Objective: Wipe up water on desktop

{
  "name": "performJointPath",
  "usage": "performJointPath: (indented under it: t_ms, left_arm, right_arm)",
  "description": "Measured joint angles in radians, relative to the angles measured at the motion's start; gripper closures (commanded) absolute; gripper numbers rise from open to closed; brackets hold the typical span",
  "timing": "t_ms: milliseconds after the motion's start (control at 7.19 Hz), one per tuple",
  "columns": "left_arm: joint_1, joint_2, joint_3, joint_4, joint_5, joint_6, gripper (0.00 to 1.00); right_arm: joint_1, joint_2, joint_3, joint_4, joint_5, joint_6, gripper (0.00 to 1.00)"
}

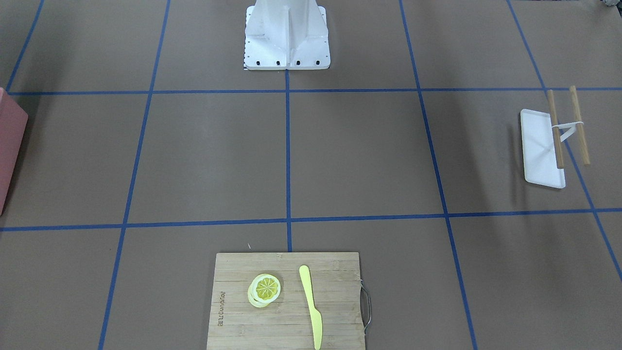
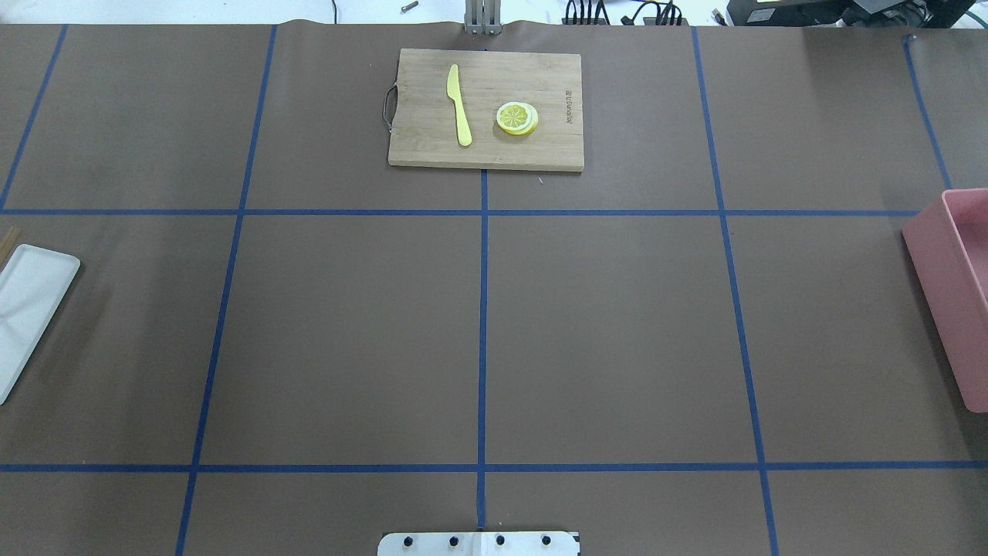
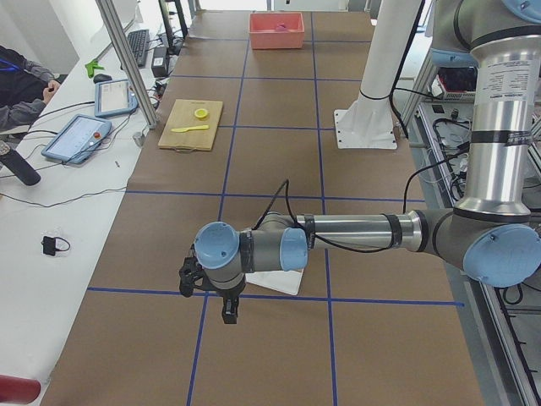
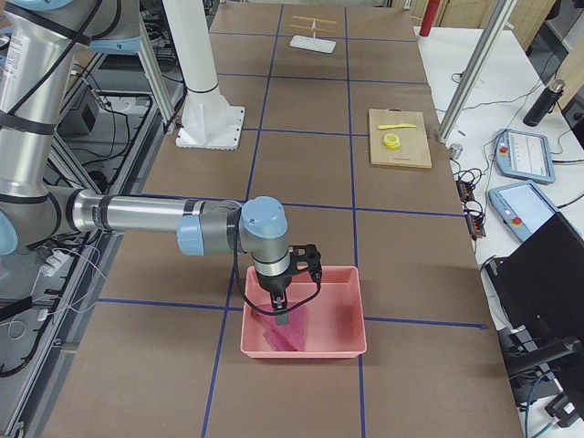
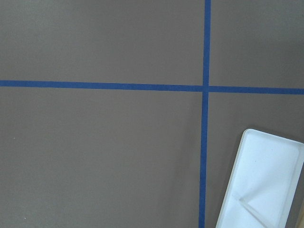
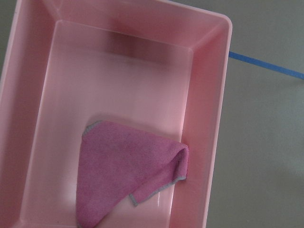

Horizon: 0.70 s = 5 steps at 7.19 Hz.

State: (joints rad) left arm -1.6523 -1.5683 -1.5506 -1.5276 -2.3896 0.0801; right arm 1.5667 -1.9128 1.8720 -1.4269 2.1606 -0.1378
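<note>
The desktop [image 2: 347, 332] is a brown surface ruled by blue tape lines; I see no water on it. A folded pink cloth [image 6: 128, 171] lies in a pink bin [image 6: 209, 142] at my right end of the table. In the exterior right view my right gripper [image 4: 281, 315] hangs well above the cloth [image 4: 290, 341] inside the bin [image 4: 360, 315]; I cannot tell whether it is open or shut. In the exterior left view my left gripper [image 3: 230, 315] hovers over the desktop beside a white tray [image 3: 283, 283]; I cannot tell its state either.
A bamboo cutting board [image 2: 486, 108] with a lemon slice [image 2: 517, 118] and a yellow knife [image 2: 459, 104] lies at the far middle. The white tray [image 1: 539, 150] is the base of a rack with two wooden bars [image 1: 578, 124]. The robot base [image 1: 286, 36] stands at the near middle.
</note>
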Motion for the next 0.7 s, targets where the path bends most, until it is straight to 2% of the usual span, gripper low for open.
performJointPath:
  t_ms: [278, 695]
  left_arm:
    - [0.000, 0.002, 0.000, -0.003, 0.001, 0.001, 0.02]
    - [0.000, 0.002, 0.000, -0.005, 0.001, 0.001, 0.02]
  right_arm:
    - [-0.001, 0.049, -0.046, 0.001, 0.013, 0.029, 0.00]
    - [-0.015, 0.097, -0.087, 0.002, 0.046, 0.189, 0.00]
